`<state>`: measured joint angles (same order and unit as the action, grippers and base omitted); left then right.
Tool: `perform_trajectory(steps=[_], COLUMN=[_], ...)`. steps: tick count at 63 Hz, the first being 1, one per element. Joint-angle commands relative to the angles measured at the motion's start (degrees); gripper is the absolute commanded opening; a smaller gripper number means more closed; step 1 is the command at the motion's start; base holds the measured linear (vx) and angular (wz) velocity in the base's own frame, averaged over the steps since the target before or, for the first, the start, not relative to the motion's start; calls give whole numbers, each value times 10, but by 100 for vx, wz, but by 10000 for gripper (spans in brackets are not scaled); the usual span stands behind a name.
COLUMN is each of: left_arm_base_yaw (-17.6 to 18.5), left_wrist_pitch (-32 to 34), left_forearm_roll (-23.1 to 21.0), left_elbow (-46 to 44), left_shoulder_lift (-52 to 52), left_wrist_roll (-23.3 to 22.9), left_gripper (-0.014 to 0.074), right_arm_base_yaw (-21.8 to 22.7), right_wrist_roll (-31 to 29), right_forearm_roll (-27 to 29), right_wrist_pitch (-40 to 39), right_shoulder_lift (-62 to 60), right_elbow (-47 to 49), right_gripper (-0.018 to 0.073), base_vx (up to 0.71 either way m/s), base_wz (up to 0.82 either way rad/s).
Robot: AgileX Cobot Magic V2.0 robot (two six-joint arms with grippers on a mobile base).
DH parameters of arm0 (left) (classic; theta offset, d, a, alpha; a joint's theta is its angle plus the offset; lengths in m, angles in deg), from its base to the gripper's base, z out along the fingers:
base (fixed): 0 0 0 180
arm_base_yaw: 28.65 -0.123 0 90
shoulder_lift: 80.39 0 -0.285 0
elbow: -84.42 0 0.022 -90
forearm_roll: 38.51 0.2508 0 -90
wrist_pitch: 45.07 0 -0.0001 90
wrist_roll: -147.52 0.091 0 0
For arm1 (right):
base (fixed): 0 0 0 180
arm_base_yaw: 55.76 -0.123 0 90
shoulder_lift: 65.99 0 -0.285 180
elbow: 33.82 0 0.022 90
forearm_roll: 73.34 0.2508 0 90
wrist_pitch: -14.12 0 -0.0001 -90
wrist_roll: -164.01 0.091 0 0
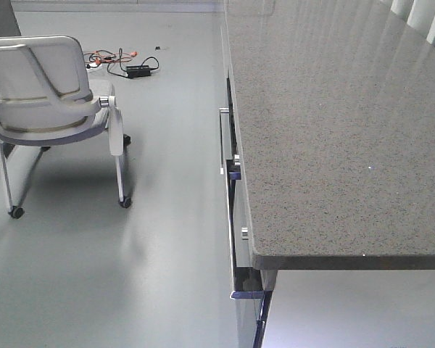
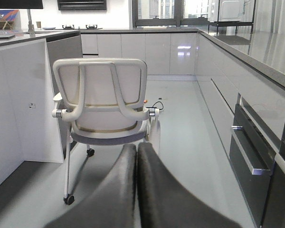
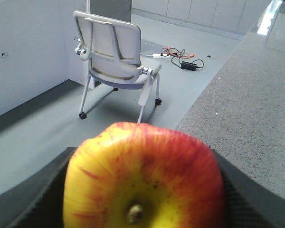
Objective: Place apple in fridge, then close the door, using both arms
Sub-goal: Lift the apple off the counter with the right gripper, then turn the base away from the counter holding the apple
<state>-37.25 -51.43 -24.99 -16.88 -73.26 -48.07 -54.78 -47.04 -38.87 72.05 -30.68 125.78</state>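
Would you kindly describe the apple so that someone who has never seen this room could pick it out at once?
Start at the long speckled grey countertop; in front of it in the right wrist view, the right gripper holds the apple between its dark fingers. It is the one round, glossy thing, red streaked over yellow, among grey and white surroundings.

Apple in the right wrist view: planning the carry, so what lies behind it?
A white chair on the grey floor, cables beyond, a speckled countertop at right. The apple covers the floor nearest it.
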Motion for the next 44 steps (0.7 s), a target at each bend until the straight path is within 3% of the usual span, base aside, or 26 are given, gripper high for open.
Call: perform_trajectory(steps=[1, 44], left_arm_base_yaw=[0, 0], left_wrist_pitch=[43, 43], left_forearm_roll=[-2, -2], left_elbow=[16, 16], left_shoulder_lift=[-8, -8], left_wrist_roll=[-4, -4], left_gripper=[-8, -8], right_arm_base_yaw=[1, 1], right_wrist_roll=[-5, -5], right_forearm_roll=[20, 20], right_wrist_pitch=[-47, -47], right_shoulder_lift=[5, 5], right_elbow=[11, 11], right_gripper=[3, 3], base_vx=[0, 0], base_wz=[0, 0])
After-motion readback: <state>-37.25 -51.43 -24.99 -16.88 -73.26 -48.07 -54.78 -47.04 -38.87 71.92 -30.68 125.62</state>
